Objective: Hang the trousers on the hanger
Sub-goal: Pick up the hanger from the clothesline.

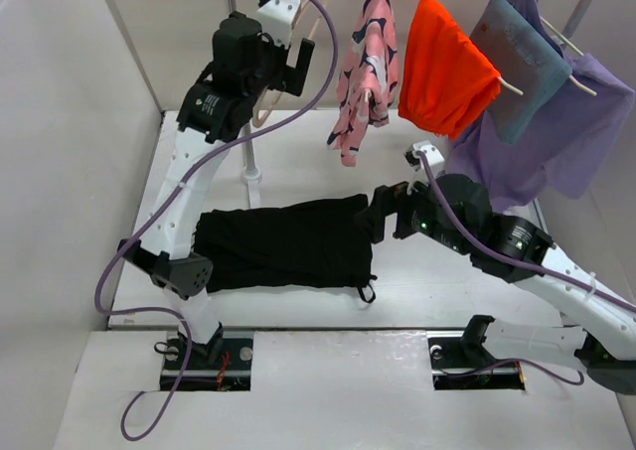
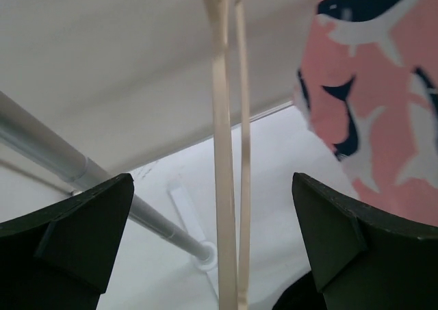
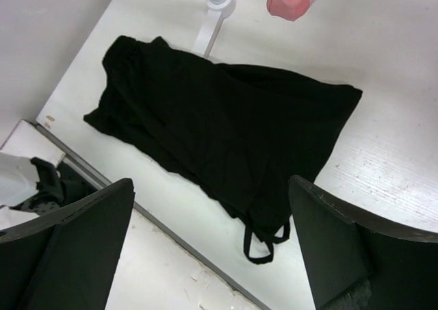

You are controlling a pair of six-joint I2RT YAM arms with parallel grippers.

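Observation:
The black trousers (image 1: 283, 243) lie flat on the white table, with the drawstring loop (image 1: 367, 293) at their near right corner. In the right wrist view the trousers (image 3: 226, 132) and the loop (image 3: 263, 245) lie below my right gripper (image 3: 212, 248). That gripper (image 1: 383, 217) is open and empty, hovering at the trousers' right end. My left gripper (image 1: 298, 68) is raised to the rail at the back left. It is open, with the pale beige hanger (image 2: 224, 152) hanging between its fingers, apart from both. The hanger (image 1: 262, 118) is partly hidden behind the arm.
On the rail hang a pink patterned garment (image 1: 363, 73), an orange garment (image 1: 447, 68), a teal one (image 1: 517, 68) and a purple one (image 1: 571, 132). The rack's grey pole (image 1: 247, 152) stands behind the trousers. Walls close the left and back sides.

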